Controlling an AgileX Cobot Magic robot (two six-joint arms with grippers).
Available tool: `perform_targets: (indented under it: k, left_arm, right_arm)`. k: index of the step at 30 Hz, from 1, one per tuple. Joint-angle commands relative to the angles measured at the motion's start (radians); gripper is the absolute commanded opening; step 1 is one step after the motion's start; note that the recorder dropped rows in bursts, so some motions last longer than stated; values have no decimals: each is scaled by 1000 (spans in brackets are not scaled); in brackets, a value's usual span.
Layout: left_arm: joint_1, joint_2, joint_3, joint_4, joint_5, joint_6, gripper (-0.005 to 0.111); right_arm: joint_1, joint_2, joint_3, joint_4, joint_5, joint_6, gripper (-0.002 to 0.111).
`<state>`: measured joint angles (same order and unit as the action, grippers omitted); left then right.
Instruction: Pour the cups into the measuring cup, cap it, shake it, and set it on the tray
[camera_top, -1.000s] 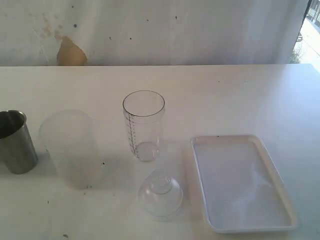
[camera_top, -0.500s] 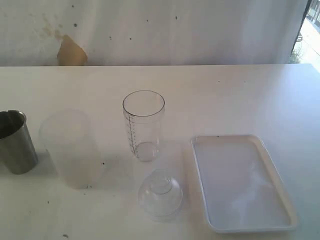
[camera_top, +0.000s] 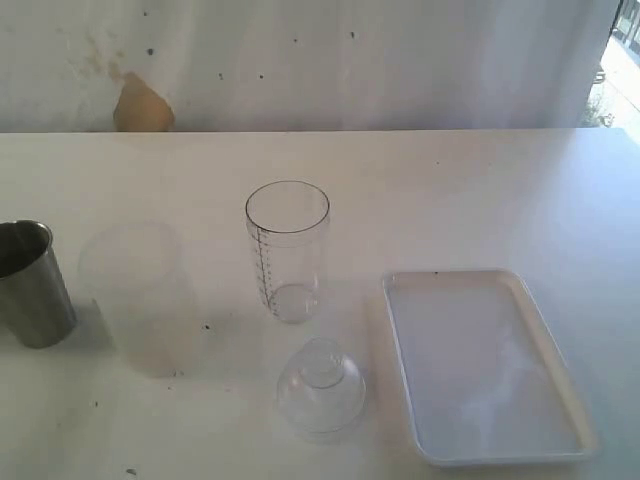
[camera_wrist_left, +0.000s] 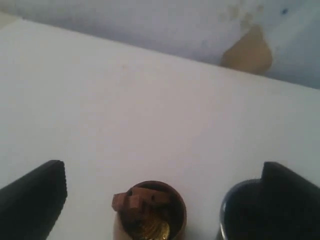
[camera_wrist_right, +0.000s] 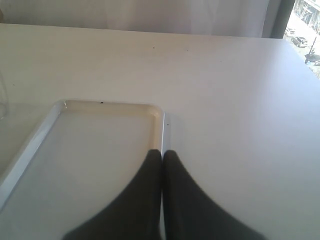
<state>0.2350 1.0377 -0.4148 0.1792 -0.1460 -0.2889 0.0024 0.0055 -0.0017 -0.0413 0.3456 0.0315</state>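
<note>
Left gripper (camera_wrist_left: 164, 172) spread wide, empty. Brown wooden cup (camera_wrist_left: 150, 212) upright between its fingers, untouched; steel tumbler (camera_wrist_left: 237, 215) just beside. Left arm nearer. Measuring cup (camera_top: 287, 250) mid-table, off right. Right gripper (camera_wrist_right: 161, 152) pinched closed over tray (camera_wrist_right: 100, 150).

Steel tumbler (camera_top: 35, 285), frosted cup (camera_top: 140, 300), measuring cup (camera_top: 287, 250), cap (camera_top: 320, 388) and tray (camera_top: 455, 273) are standing across the near desk (camera_top: 450, 180), narrow gaps running between them. The far desk behind is lying open for passage.
</note>
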Motion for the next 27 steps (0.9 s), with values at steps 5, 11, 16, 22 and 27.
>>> perform_targets:
  k: [5,11,16,22,27]
  left_arm:
    - [1,-16,262,-75,-274,114,105]
    - [1,-11,316,-199,-292,219,105]
    - [1,5,400,-312,-402,314,105]
    - [1,164,415,-320,-521,332,105]
    - [1,351,415,-297,-663,303,105]
  right_arm:
    - [-2,-6,2,-3,-3,-9,0]
    - [-2,-6,2,-3,-3,-9,0]
    - [-2,-6,2,-3,-3,-9,0]
    - [-2,-6,2,-3,-3,-9,0]
    - [-2,-6,2,-3,-3,-9,0]
